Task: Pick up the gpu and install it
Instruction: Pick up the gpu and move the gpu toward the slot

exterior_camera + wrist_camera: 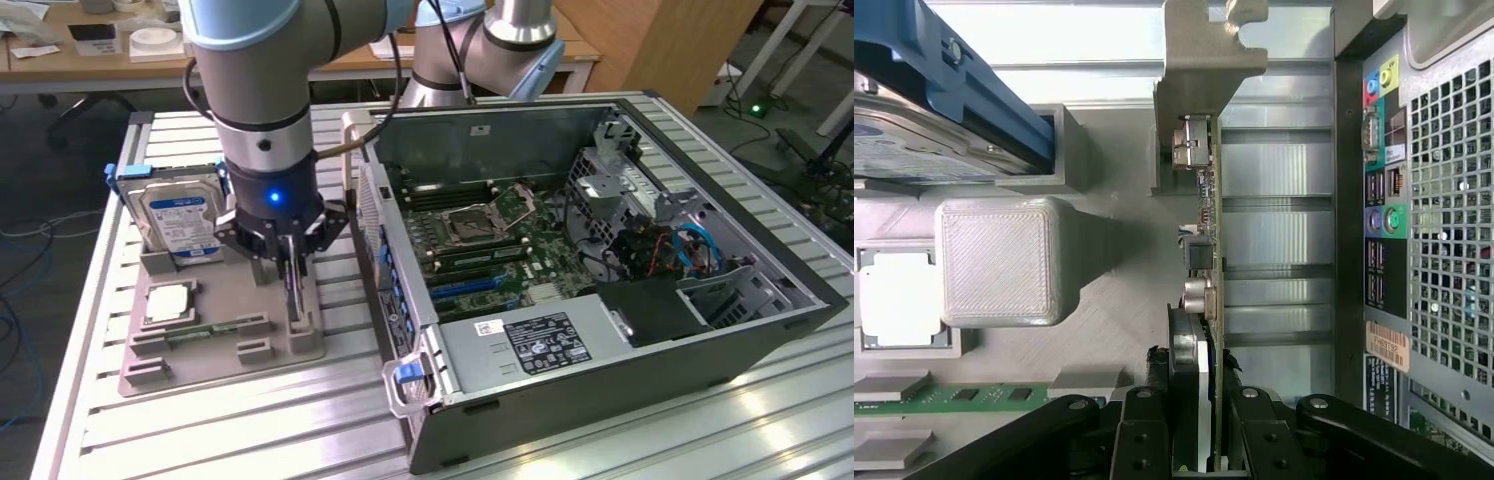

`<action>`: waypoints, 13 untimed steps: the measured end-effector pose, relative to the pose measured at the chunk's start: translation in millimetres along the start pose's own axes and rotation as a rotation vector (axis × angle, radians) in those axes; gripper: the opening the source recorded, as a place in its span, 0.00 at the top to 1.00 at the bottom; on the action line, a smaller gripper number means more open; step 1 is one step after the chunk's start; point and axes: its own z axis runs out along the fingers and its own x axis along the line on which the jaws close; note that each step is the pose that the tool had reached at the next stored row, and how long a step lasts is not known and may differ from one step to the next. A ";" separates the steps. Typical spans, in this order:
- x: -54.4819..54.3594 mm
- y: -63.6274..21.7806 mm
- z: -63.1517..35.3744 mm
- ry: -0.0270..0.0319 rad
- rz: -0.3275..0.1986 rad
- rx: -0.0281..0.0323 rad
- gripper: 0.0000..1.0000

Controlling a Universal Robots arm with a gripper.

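In the exterior view, the tool [291, 260] hung straight down over the gpu [294, 300], which stood on edge in a grey tray [200, 365] on the table [200, 440], beside the case [614, 350]. In the wrist view, the tool [1199, 400] was part closed on the gpu [1206, 240], a finger on each side. The card's long axis ran straight away to its bracket [1194, 70].

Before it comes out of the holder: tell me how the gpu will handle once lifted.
Probably stiff: the gpu looks like a thin rigid board with a metal bracket at one end. Likely light, but heavier toward that bracket, so it may tilt in the gripper. Likely fragile: small parts stand exposed on its face.
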 end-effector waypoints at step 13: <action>0.0 0.0 -4.6 0.0000 0.000 0.0000 0.72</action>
